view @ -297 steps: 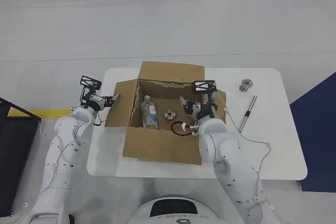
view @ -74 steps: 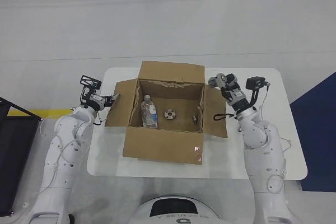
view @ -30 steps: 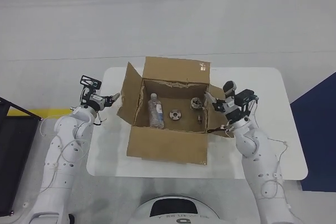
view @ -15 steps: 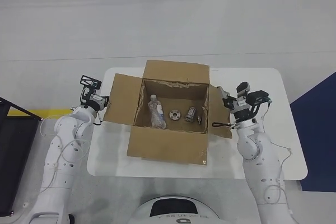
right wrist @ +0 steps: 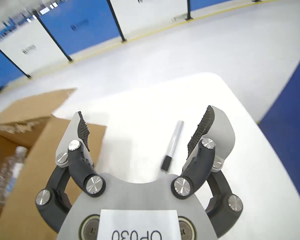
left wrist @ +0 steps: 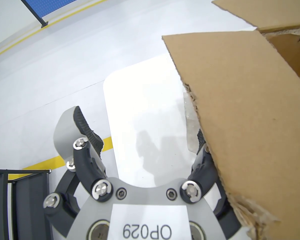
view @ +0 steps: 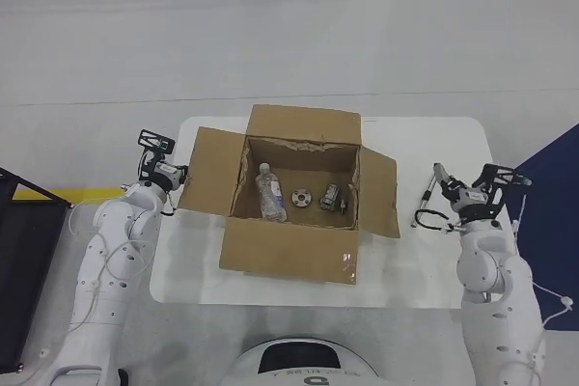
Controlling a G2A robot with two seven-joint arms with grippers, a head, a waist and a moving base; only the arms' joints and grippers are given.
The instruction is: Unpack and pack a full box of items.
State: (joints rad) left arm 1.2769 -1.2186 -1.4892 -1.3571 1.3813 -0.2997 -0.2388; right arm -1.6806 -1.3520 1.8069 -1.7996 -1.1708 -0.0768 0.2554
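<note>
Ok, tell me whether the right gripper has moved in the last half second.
Yes. The right gripper swung away from the right flap of the box, outward across the table, and now hangs open over the silver rod.

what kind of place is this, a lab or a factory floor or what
Probably a robot test hall or lab rather than a home: a wide, smooth pale floor with a painted yellow line, blue and white partition panels fencing the area, and a white table carrying a cardboard box.
</note>
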